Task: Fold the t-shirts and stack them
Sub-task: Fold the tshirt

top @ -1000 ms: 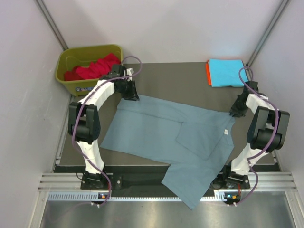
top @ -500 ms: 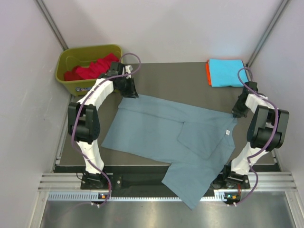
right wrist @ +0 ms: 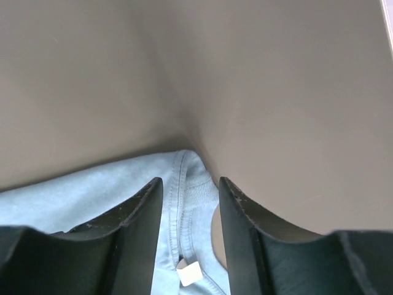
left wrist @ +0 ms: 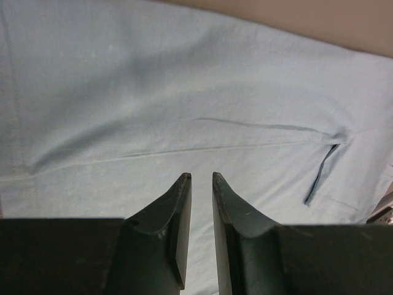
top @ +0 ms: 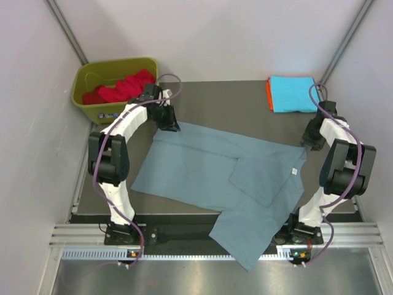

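Folding stage of the fold-and-stack task, judged from the lie of the cloth. The grey-blue t-shirt [top: 202, 166] lies open across the middle of the table [top: 233, 98], its collar [right wrist: 196, 196] and neck label [top: 293, 171] toward the right edge. 1 flap is already turned in over the body, and 1 portion hangs over the near edge between the 2 arm bases. The left arm reaches forward to the shirt's far-left corner, its wrist bent down. The left gripper [left wrist: 201, 175] has its fingers only narrowly apart above the fabric, and no pinch of cloth sits between them. The right arm is folded back on itself at the right edge. The right gripper [right wrist: 190, 179] stands with jaws apart over the collar rim, and nothing is clamped. The next move probably calls for both grippers to take firm hold at opposite ends. They would then draw the overhanging part back onto the table before the next fold is made, because thin cotton slips from a shallow pinch. A folded cyan t-shirt [top: 293, 93] rests on an orange t-shirt [top: 269, 95] at the far-right corner. Red t-shirts [top: 123, 89] wait in the olive bin [top: 83, 101] beyond the far-left corner.
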### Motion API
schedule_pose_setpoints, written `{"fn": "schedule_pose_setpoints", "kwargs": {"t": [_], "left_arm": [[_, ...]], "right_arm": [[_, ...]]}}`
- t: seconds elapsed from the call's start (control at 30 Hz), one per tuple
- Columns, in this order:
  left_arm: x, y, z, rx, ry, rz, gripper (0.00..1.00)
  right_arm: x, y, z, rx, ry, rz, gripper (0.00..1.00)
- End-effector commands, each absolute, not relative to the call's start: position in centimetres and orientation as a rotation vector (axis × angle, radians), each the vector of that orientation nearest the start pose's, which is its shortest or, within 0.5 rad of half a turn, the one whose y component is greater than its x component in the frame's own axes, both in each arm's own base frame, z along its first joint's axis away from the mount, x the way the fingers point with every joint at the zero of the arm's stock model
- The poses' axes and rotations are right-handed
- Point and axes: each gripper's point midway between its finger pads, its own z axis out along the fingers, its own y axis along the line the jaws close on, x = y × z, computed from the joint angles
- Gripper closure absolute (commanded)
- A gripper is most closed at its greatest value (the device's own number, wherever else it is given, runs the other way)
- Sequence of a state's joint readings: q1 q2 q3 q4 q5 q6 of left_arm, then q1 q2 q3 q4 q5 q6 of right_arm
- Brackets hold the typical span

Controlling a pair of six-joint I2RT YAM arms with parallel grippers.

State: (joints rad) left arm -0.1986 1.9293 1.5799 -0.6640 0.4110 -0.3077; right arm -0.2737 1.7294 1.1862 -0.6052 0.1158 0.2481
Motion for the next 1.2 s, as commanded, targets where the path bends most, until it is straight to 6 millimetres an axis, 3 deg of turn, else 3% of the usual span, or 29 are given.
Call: {"fn": "schedule_pose_setpoints", "kwargs": {"t": [0.0,0.37,0.53,0.67,0.73,0.87,1.03,1.17], "left_arm": [[41.8,-17.0,12.6,0.023,2.602,-0.758,0.75],[41.6,-16.7,12.4,0.025,2.607,-0.735,0.74],[44.0,-16.6,13.0,0.074,2.556,-0.671,0.67],[46.9,-14.8,12.2,0.078,2.547,-0.480,0.64],[48.8,-13.9,13.1,0.061,2.513,-0.335,0.62],[50.4,-13.8,13.4,-0.028,2.485,-0.166,0.63],[50.5,-15.4,14.6,-0.214,2.429,-0.006,0.63],[50.3,-18.9,12.5,-0.321,2.451,-0.103,0.62]], "right_arm": [[36.7,-12.1,6.9,0.681,2.584,-0.182,0.57],[35.5,-11.6,4.9,0.654,2.621,-0.170,0.62],[35.4,-10.9,4.2,0.691,2.628,-0.120,0.60],[34.8,-10.3,4.0,0.745,2.654,-0.124,0.59],[34.4,-10.3,4.4,0.764,2.641,-0.132,0.57],[34.0,-10.5,5.1,0.801,2.617,-0.152,0.56],[33.4,-10.9,5.7,0.848,2.606,-0.202,0.54],[33.1,-11.0,5.7,0.846,2.593,-0.224,0.49]]}}
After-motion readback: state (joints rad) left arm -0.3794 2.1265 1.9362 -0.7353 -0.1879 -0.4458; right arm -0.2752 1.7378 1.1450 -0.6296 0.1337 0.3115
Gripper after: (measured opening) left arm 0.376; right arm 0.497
